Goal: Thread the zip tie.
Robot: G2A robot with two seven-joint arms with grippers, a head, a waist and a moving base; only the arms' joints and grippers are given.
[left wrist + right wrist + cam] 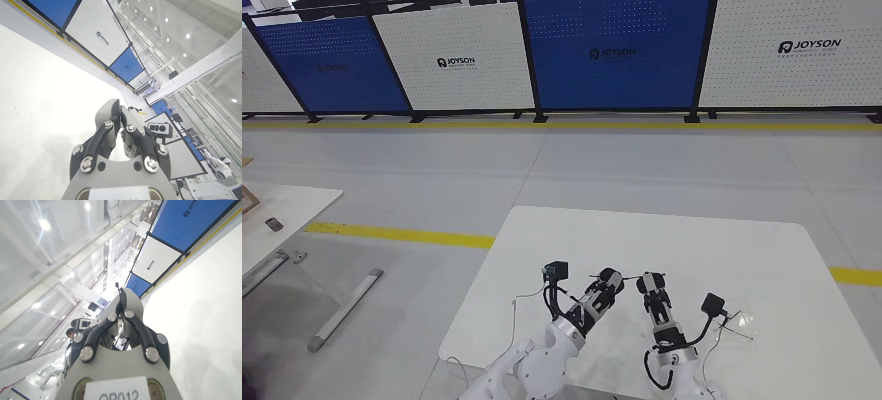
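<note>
- The right gripper [122, 293] is closed on the zip tie [118, 288], a thin black strip whose short end, with a small square head, sticks out past the fingertips.
- The left gripper [119, 112] has its fingertips pressed together; a small dark tab shows at the seam, but I cannot tell whether it is the tie.
- Both grippers hang close together above the near part of the white table [662, 232].

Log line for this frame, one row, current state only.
left gripper: shut | right gripper: shut on zip tie, end protruding | both over white table
</note>
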